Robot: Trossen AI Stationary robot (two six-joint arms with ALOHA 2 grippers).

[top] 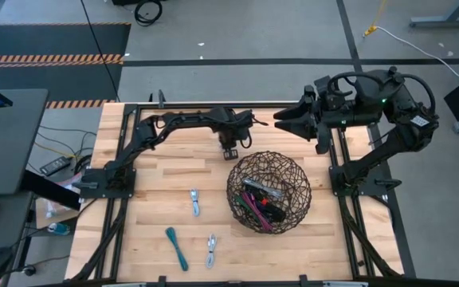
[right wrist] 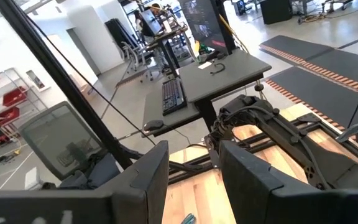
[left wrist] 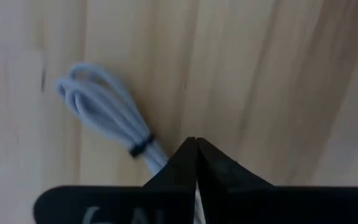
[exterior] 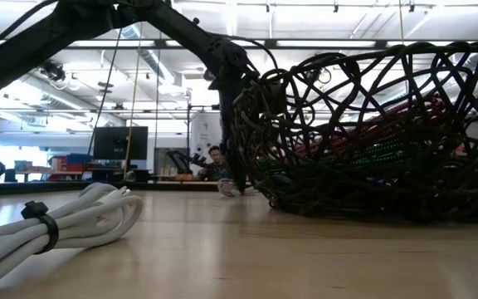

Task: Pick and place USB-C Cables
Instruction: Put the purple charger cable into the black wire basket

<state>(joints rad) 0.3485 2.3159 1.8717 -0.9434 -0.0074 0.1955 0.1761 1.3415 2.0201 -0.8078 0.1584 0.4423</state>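
My left gripper (top: 229, 151) stands by the far rim of the dark wire-mesh basket (top: 269, 191), pointing down at the table, shut by a pale white cable bundle (left wrist: 104, 112) with a black tie. In the low view it (exterior: 237, 184) reaches the tabletop beside the basket (exterior: 372, 133). Several cable bundles (top: 261, 203) in red, green and black lie inside the basket. A white-grey bundle (top: 195, 202), a teal one (top: 177, 247) and a white one (top: 211, 249) lie flat on the near part of the table. My right gripper (right wrist: 194, 155) is open, held high at the far right (top: 281, 119). My left gripper comes from above, and its shut fingers (left wrist: 179, 165) stand over the tail end (left wrist: 156, 157) of the pale bundle, just past the black tie. The finger hides the place of contact. The bundle's looped end (left wrist: 79, 78) lies flat on the wood.
The basket fills the middle right of the table. A white tied bundle (exterior: 65, 220) lies close in front of the low camera. Bare wood (top: 158, 175) lies left of the basket. Black frame rails (top: 118, 231) run along both table sides. People sit in the room beyond.
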